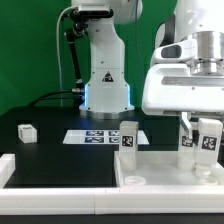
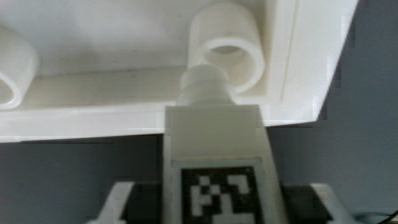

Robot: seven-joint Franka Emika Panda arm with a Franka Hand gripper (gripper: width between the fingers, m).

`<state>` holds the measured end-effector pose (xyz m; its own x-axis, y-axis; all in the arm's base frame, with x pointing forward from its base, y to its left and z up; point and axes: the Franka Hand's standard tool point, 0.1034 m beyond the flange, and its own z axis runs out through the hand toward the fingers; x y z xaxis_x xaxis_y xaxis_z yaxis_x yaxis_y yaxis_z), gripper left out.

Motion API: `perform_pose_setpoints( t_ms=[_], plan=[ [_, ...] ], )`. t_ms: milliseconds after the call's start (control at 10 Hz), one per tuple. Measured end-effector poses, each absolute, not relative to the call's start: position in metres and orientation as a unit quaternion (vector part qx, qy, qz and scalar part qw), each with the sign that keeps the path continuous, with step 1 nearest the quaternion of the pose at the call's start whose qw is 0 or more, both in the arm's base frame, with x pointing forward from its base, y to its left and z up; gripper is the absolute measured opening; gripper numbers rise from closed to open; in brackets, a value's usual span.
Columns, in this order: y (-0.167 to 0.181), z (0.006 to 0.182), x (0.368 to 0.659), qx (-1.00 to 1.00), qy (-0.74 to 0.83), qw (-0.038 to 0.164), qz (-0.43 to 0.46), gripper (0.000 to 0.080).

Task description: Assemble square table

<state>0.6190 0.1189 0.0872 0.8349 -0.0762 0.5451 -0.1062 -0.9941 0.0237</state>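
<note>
Your arm [image 1: 185, 80] reaches in from the exterior view's right, with its big white hand pointing down at a slant over the tabletop [image 1: 165, 172]. In the wrist view your gripper [image 2: 217, 196] is closed narrow on one leg [image 2: 217, 150]. The dark fingers press its two sides and the tag faces the camera.

The held leg runs straight out from the fingers. Its rounded tip touches, or very nearly touches, a raised round socket [image 2: 228, 48] that stands against the tabletop's raised rim. I cannot tell whether the tip has entered the socket. A second socket [image 2: 11, 62] shows at the edge of the wrist view, further along the same rim.

In the exterior view two tagged legs [image 1: 186, 138] [image 1: 208, 140] show right under the hand on the exterior view's right, one at the tabletop's far corner and one held over the near corner. The rightmost of them is the leg you hold. Another leg [image 1: 128, 140] stands upright at the tabletop's far corner on the exterior view's left. An open round socket [image 1: 130, 180] sits at the near corner on that side.

That gives you one tabletop and three legs. Well beyond the tabletop's edge on the exterior view's left, one small tagged block [image 1: 27, 131] lies on the black table [image 1: 50, 120]. It is too small to tell whether it is a fourth leg. One marker board [image 1: 100, 137] lies flat behind the far edge.
</note>
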Motion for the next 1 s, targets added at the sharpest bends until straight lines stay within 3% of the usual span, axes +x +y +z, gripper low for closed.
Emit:
perform_pose_setpoints(
  t_ms=[800,900,1000],
  plan=[
    [0.128,0.074,0.615,0.959,-0.037,0.029,0.278,0.0285],
    [0.128,0.074,0.614,0.959,-0.037,0.029,0.278,0.0378],
    [0.128,0.074,0.614,0.959,-0.037,0.029,0.278,0.0535]
  ],
)
